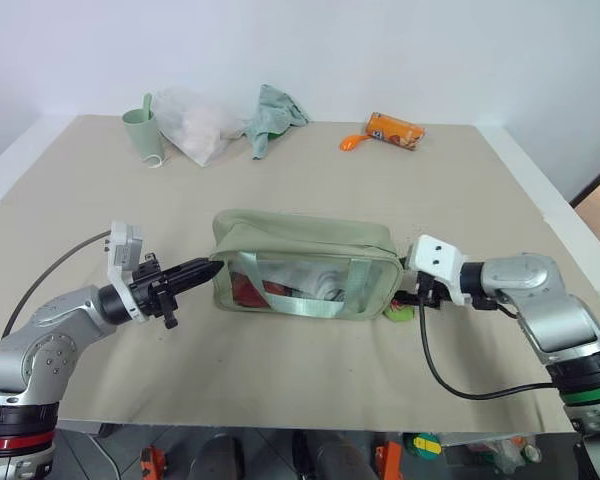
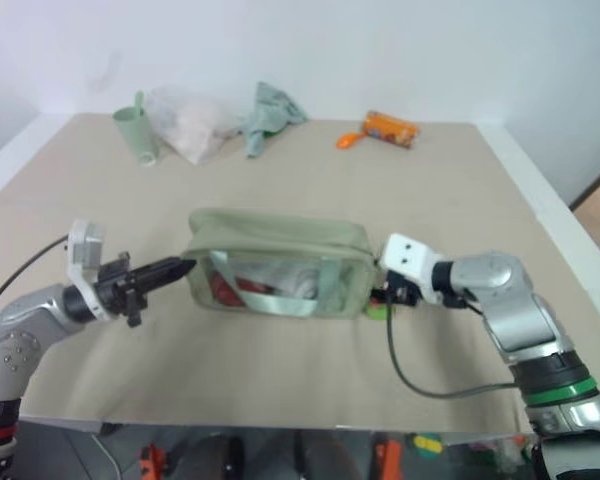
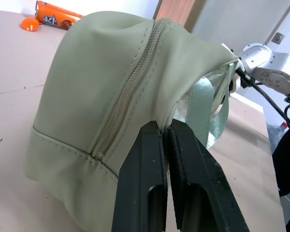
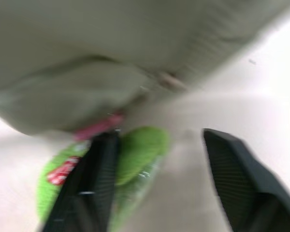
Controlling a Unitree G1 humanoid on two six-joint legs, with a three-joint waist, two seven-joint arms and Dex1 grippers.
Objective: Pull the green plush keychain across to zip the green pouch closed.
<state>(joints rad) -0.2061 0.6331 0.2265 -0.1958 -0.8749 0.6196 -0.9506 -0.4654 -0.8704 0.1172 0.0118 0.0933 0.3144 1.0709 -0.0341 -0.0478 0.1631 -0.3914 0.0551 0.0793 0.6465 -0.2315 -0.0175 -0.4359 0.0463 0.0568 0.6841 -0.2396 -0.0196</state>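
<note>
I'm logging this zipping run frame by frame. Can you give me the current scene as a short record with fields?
pouch: green pouch lying on the table, zipper looks closed
left claw: left claw shut on the pouch's left end
right claw: right claw open, beside the keychain
keychain: green plush keychain on the table at the pouch's right end

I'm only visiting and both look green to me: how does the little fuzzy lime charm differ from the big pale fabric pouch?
The fuzzy lime-green plush keychain is far smaller than the pale sage-green fabric pouch. The keychain is bright and furry; the pouch is muted and smooth, with a clear window. The keychain lies on the table at the pouch's end, which stands upright. Both are green.
</note>
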